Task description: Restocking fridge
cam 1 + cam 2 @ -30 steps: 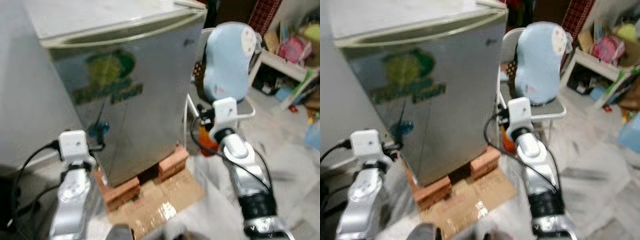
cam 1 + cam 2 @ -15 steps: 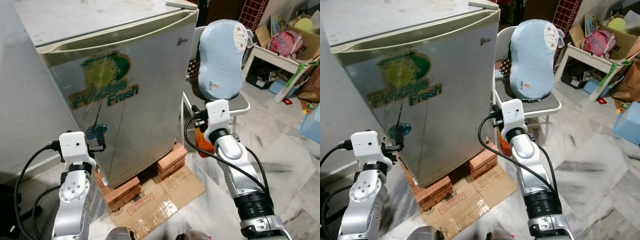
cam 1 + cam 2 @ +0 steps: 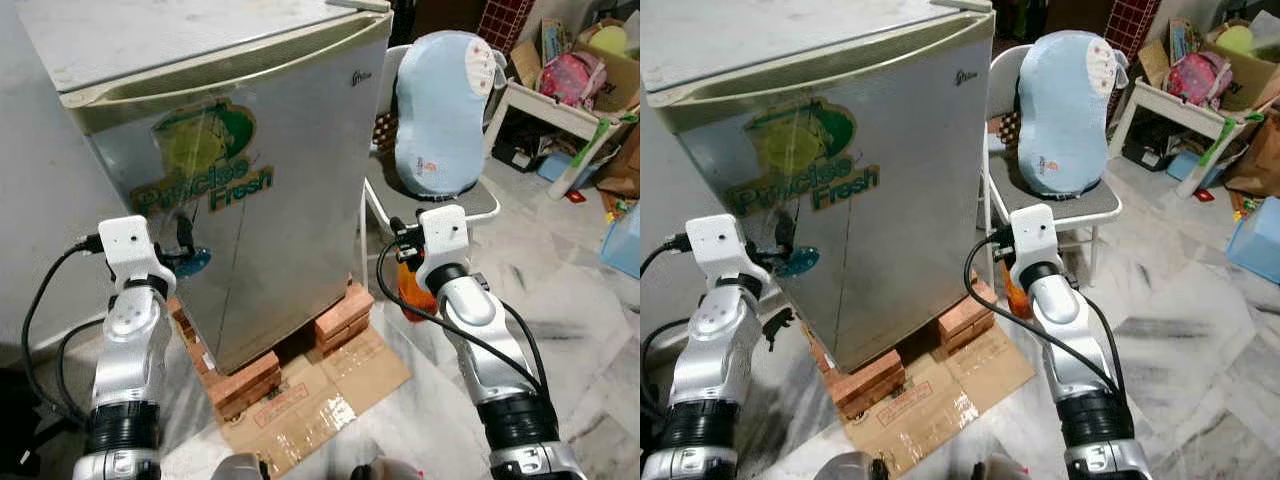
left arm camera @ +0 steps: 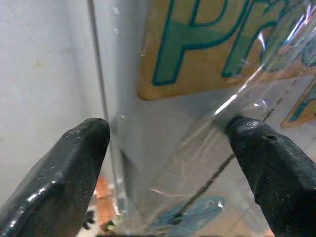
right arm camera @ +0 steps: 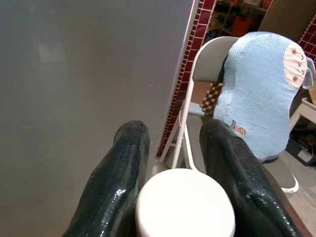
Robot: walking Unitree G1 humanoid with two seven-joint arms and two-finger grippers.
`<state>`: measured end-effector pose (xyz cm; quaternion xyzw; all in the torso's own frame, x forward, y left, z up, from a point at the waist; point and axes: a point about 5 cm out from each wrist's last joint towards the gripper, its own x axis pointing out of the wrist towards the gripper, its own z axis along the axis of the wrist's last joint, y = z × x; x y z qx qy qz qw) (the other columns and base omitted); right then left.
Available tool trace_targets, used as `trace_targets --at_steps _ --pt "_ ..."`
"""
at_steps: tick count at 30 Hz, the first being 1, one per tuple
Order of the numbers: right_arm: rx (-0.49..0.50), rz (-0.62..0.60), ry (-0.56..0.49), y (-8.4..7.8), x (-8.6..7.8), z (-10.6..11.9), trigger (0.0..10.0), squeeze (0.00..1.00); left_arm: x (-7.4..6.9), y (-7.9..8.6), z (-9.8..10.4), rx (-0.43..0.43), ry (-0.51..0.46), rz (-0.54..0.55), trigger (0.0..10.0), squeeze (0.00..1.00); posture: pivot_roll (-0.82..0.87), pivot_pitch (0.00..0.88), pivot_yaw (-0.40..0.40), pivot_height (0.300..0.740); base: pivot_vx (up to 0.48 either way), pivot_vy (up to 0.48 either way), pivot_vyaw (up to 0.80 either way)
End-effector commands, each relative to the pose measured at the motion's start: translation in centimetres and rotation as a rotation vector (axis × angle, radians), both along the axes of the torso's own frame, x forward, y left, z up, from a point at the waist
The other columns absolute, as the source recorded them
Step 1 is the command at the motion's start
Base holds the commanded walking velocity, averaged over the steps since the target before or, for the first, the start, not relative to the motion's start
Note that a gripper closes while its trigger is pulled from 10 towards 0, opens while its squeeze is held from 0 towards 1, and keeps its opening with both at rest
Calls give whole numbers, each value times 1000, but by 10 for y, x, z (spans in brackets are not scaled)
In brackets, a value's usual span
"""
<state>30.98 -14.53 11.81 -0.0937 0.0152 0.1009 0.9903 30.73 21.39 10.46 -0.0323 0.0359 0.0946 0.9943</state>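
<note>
1. A small silver metal fridge [image 3: 250, 150] is seen in the upper left of the head view, door shut, standing on red bricks [image 3: 345, 315] over flattened brown cardboard [image 3: 320, 390].
2. A glossy green-and-yellow door sticker [image 3: 205, 160] is read as "Precise Fresh".
3. The left gripper [image 4: 168, 148] is held at the door's left edge, glossy black fingers [image 4: 64, 163] spread wide, nothing held.
4. The right gripper [image 5: 180, 173] is closed on an orange bottle with a round white cap [image 5: 185, 205], right of the fridge.
5. A light-blue textured cushion [image 3: 440, 110] rests on a white folding chair [image 3: 480, 205], upper right.
</note>
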Motion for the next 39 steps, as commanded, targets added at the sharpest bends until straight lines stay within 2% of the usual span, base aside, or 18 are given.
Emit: trace_targets --at_steps 1,4,8,12,16,20,21,22,26,29,33,34,35,39 --pt "4 -4 -38 -2 0 10 10000 0 9 3 -3 -24 22 17 10000 0 -4 43 -32 740 0 0 0" --pt "0 -4 -40 -1 0 11 10000 0 18 -7 -9 -76 64 -40 10000 0 -8 45 -35 740 0 0 0" --pt "-4 -5 -44 -2 1 13 10000 0 24 -16 -10 -131 74 -106 10000 0 -8 45 -35 740 0 0 0" --pt "-5 -21 -42 -5 1 13 10000 0 27 -22 -11 -145 80 -163 10000 0 -18 44 -36 740 0 0 0" --pt "-3 -21 -40 -4 0 12 10000 0 28 -12 -14 -121 93 -112 10000 0 -17 47 -32 740 0 0 0" --pt "-4 -20 -34 -2 -2 10 10000 0 30 -7 -13 -132 88 -111 10000 0 -16 47 -32 740 0 0 0" --pt "-4 -20 -34 -2 -2 10 10000 0 31 -13 -15 -148 110 -181 10000 0 -16 47 -32 740 0 0 0" --pt "-4 -20 -34 -2 -2 10 10000 0 31 -13 -15 -148 110 -181 10000 0 -16 47 -32 740 0 0 0" --pt "-5 -28 -38 -3 0 12 10000 0 31 -32 -18 -144 142 -345 10000 0 -15 45 -32 740 0 0 0" --pt "-29 -82 -62 -11 1 16 10000 0 28 -48 -18 -131 141 -475 10000 0 -17 43 -31 740 0 0 0" --pt "-51 -165 -76 -23 1 17 10000 0 24 -54 -17 -140 124 -512 10000 0 -17 41 -30 740 0 0 0" --pt "-49 -249 -82 -35 0 18 10000 0 20 -59 -17 -140 110 -537 10000 0 -17 41 -30 740 0 0 0" --pt "-49 -286 -81 -40 0 17 10000 0 17 -61 -17 -139 106 -547 10000 0 -17 41 -30 740 0 0 0" --pt "-58 -344 -78 -48 -2 16 10000 0 10 -67 -20 -139 108 -586 10000 0 -17 39 -29 740 0 0 0"
